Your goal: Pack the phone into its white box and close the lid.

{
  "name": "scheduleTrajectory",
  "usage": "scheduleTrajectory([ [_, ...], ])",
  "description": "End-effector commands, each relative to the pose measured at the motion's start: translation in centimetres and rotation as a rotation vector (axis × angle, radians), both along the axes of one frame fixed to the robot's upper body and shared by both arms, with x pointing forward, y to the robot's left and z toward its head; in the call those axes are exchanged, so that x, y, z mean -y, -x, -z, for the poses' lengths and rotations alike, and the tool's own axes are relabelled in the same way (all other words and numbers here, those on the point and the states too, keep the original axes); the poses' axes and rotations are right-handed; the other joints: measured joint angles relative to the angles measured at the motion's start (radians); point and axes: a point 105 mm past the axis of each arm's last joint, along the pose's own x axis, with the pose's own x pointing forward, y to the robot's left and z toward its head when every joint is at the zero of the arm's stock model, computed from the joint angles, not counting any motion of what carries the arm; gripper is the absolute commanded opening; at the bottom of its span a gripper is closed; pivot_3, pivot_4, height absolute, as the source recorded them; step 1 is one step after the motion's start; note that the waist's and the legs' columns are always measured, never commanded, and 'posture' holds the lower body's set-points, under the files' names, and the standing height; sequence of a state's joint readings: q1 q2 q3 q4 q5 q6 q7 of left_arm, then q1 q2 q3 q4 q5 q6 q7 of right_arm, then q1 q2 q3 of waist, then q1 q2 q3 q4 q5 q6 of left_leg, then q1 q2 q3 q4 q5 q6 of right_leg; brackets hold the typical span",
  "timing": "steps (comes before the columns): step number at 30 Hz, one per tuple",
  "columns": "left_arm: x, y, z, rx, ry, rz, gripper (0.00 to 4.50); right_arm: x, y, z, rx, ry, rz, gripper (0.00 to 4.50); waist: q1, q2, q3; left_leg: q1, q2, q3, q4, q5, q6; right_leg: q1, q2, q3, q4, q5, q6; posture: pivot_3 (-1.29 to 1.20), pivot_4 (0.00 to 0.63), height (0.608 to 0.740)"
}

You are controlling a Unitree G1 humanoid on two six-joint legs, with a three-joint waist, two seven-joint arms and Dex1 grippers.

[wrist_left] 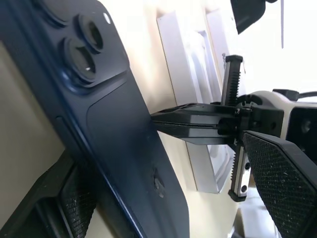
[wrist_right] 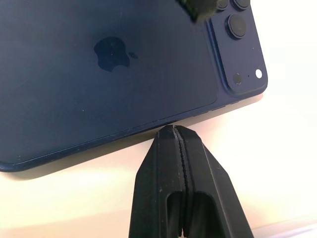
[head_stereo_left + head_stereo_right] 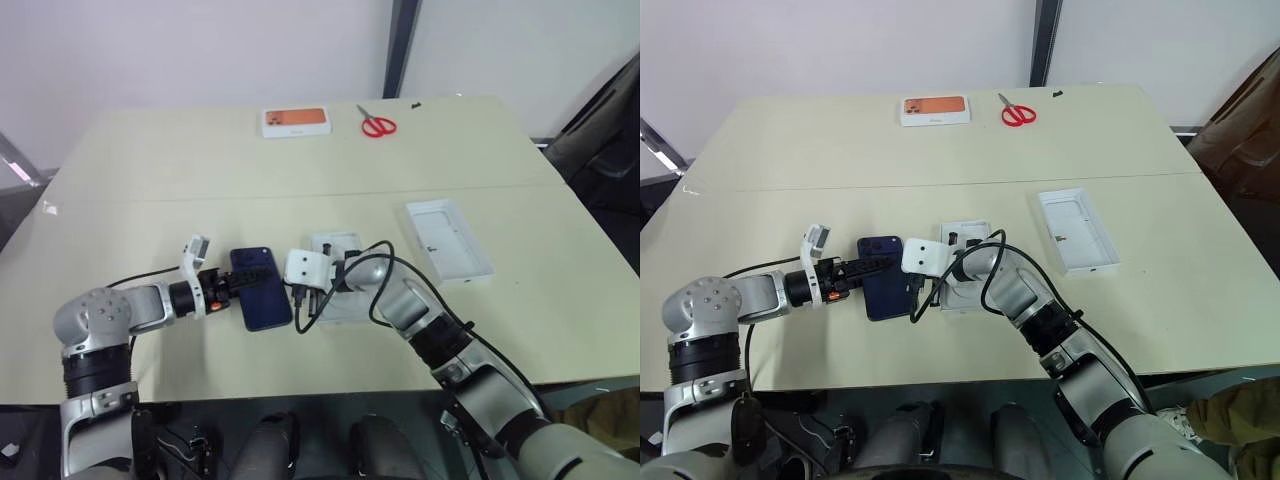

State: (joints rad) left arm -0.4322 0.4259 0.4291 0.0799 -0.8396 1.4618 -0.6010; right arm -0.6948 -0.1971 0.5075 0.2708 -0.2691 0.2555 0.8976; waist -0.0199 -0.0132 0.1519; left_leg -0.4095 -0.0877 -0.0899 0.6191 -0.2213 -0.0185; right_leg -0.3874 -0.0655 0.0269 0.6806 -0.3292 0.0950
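A: The phone [image 3: 262,288] is lying back-up on the table [image 3: 150,170], dark navy and glossy, its camera cluster at the far corner, near the front edge and left of centre.

B: And what is sitting around it?

A: Going left to right: the left gripper [image 3: 236,281] is reaching in from the left with its fingers spread wide, one on each side of the phone, clamping nothing. Just right of the phone, the right gripper [image 2: 174,131] is pressing its tips against the phone's long edge, clenched tight with nothing between the fingers. The white box [image 3: 338,290] is lying behind that gripper, partly hidden by it and its cable. Further right, well apart, the lid [image 3: 448,240] is resting inner face up.

B: Anything at the far edge?

A: An orange-topped box [image 3: 296,121] and red scissors [image 3: 378,125] beside it.

B: The arms?

A: Both forearms are stretching low over the table, meeting at the phone.
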Motion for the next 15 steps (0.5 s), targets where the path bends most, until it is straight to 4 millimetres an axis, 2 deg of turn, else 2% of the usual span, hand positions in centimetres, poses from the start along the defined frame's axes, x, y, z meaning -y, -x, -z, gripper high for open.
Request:
scheduleTrajectory([
  [1, -0.4, 0.2, -0.7, 0.028, 0.018, -0.015, 4.5, -0.4, 0.4, 0.3, -0.003, 0.008, -0.02, 0.03, -0.001, 0.0, 0.0, 0.0, 0.0, 0.0, 0.0, 0.0, 0.0, 0.0, 0.0, 0.0, 0.0, 0.0, 0.0, 0.0, 0.15, 0.734],
  [15, -1.2, 1.2, -0.7, -0.006, 0.05, -0.039, 4.5, -0.4, 0.3, 0.3, 0.003, 0.011, -0.023, 0.03, -0.001, 0.0, 0.0, 0.0, 0.0, 0.0, 0.0, 0.0, 0.0, 0.0, 0.0, 0.0, 0.0, 0.0, 0.0, 0.0, 0.15, 0.734],
])
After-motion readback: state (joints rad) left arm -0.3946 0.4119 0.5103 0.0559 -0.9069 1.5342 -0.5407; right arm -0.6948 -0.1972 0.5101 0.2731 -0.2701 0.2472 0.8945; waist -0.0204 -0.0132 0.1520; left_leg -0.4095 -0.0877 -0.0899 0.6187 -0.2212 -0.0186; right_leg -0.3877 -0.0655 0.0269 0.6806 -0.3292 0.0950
